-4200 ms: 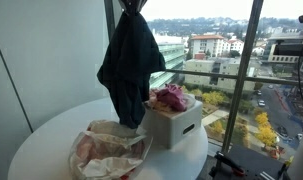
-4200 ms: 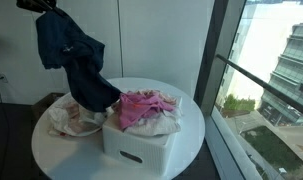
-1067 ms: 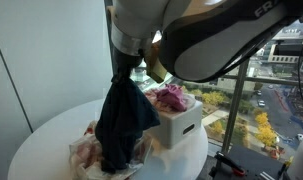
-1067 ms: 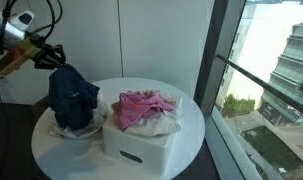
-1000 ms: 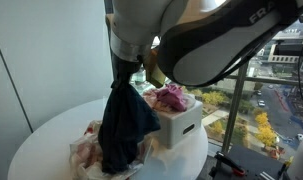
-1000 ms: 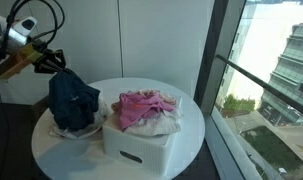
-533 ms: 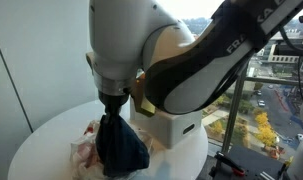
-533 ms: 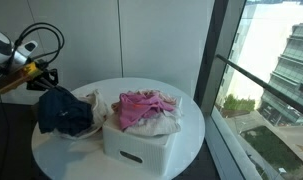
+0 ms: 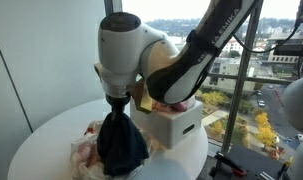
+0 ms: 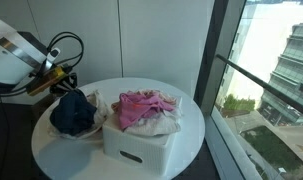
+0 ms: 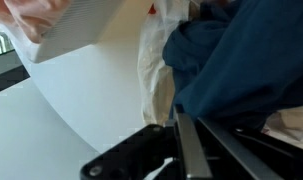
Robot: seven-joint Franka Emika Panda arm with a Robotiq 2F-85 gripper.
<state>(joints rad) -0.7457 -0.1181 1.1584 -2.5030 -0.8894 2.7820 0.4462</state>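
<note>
Wrist view: a dark blue garment [image 11: 246,60] is seen filling the right side, and the jaws are clamped on its cloth at the lower edge. In both exterior views the garment is held bunched by its top (the rest is slumped in a heap) on a pale laundry bag [image 9: 86,152], which is set on the round white table [image 10: 191,122]. Just beside the bag, a white storage bin [image 10: 141,148] is heaped with pink clothes [image 10: 146,108].
</note>
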